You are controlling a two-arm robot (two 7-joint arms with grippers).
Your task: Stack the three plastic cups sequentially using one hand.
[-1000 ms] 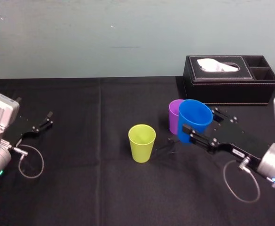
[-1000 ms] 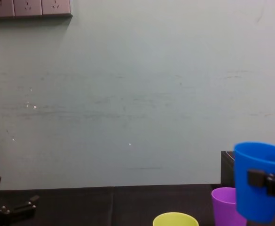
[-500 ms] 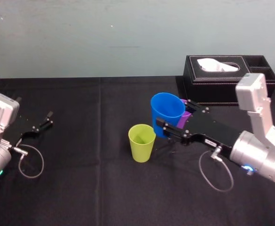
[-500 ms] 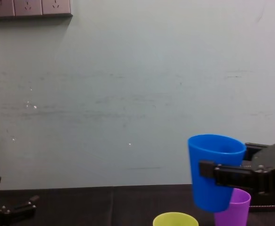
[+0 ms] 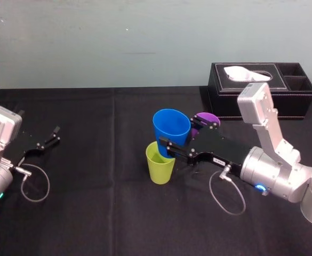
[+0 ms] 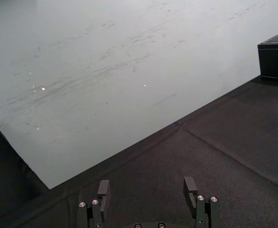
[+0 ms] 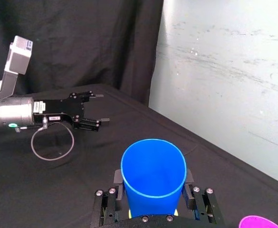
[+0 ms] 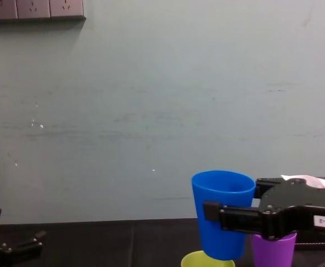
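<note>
Blue cup (image 5: 172, 127) upright, clamped in right gripper (image 5: 174, 145), base at yellow-green cup (image 5: 161, 168) mouth, roughly coaxial; left gripper (image 5: 53, 135) parked, fingers apart.

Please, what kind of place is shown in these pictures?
Probably a robot test bench in a lab: a black-clothed table, a bare pale wall with sockets, and the right gripper holding a blue cup over a yellow-green cup; left gripper parked.

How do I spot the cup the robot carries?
On the black table, the right claw reaches to the middle; the left claw idles. The right one grips the blue cup over the yellow-green cup. Only it is lifted; the purple cup stands behind.
</note>
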